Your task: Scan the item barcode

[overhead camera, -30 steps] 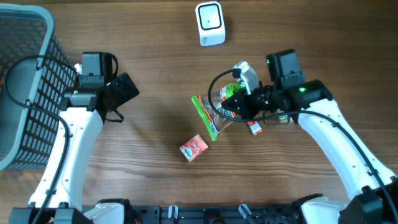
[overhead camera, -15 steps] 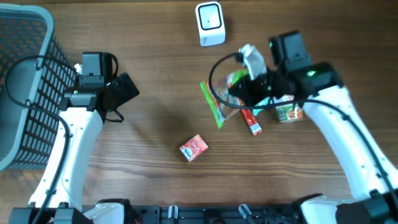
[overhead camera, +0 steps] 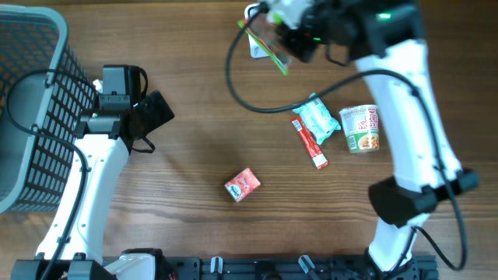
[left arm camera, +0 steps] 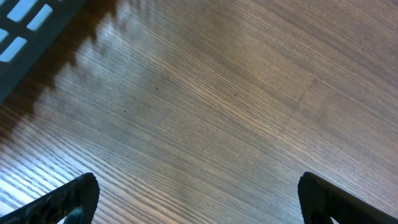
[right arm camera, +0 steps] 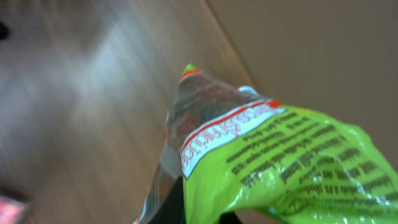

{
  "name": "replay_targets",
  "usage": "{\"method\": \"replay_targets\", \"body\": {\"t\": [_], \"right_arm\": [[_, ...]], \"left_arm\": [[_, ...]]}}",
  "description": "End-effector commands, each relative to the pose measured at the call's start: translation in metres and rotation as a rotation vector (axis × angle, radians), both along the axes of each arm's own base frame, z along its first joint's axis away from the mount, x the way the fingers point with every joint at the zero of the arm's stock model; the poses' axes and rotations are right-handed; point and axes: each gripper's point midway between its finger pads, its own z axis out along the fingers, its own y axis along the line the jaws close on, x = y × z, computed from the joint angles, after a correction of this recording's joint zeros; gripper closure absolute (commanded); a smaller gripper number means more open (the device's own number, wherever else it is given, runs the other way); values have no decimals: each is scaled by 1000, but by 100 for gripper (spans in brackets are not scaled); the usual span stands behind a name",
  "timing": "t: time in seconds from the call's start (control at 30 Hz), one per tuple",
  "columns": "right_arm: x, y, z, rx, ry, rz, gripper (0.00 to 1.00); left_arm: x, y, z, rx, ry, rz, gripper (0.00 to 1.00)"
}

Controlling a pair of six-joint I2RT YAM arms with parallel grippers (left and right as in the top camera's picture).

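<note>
A green and clear snack packet [overhead camera: 267, 40] hangs high over the far edge of the table, with my right gripper [overhead camera: 299, 39] shut on it. In the right wrist view the packet [right arm camera: 273, 155] fills the lower middle and right of the frame and hides most of the dark fingers [right arm camera: 173, 210] at the bottom edge. The packet covers most of the white barcode scanner [overhead camera: 252, 48]; only its left side shows. My left gripper [overhead camera: 158, 111] hovers open over bare wood at the left, and the left wrist view shows its gripper [left arm camera: 199, 202] with nothing between the wide-apart fingertips.
A dark mesh basket [overhead camera: 31, 101] stands at the left edge. A teal packet [overhead camera: 319, 118], a red stick pack [overhead camera: 310, 144] and a noodle cup [overhead camera: 362, 128] lie at the right. A small red carton [overhead camera: 242, 185] lies near the front middle.
My right arm has risen and carried the green packet from the middle of the table up to the scanner at the far edge. The left arm has not moved.
</note>
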Motion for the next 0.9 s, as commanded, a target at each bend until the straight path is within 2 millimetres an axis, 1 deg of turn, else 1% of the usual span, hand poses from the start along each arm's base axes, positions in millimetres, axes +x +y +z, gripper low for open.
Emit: {"method": "replay_targets", "body": {"t": [0.0, 0.03, 0.07, 0.1, 0.13, 0.2, 0.27, 0.33, 0.37, 0.53, 0.6, 0.67, 0.7, 0.8, 0.87], "right_arm": [[36, 22, 4, -202, -253, 83, 96], [43, 30, -5, -289, -302, 162, 96], [48, 33, -13, -351, -328, 213, 96], [59, 36, -27, -449, -367, 289, 96], [70, 39, -36, -491, -392, 300, 96], [100, 43, -47, -533, -455, 265, 96], [124, 51, -59, -549, -514, 245, 96], [156, 55, -71, -568, -591, 153, 96], [169, 55, -75, -570, -624, 114, 96], [214, 48, -101, -540, -726, 4, 96], [221, 46, -111, -515, -726, -12, 96], [222, 44, -116, -499, -710, -23, 96], [221, 48, -126, -479, -686, 1, 96], [219, 55, -132, -448, -670, 10, 96], [214, 53, -144, -469, -624, 29, 96]], "left_arm": [[0, 3, 5, 6, -17, 13, 0], [0, 3, 5, 6, -17, 13, 0], [0, 3, 5, 6, -17, 13, 0], [0, 3, 5, 6, -17, 13, 0], [0, 3, 5, 6, -17, 13, 0], [0, 3, 5, 6, -17, 13, 0], [0, 3, 5, 6, -17, 13, 0], [0, 3, 5, 6, -17, 13, 0], [0, 3, 5, 6, -17, 13, 0], [0, 3, 5, 6, -17, 13, 0], [0, 3, 5, 6, -17, 13, 0], [0, 3, 5, 6, -17, 13, 0], [0, 3, 5, 6, -17, 13, 0], [0, 3, 5, 6, -17, 13, 0], [0, 3, 5, 6, -17, 13, 0]]}}
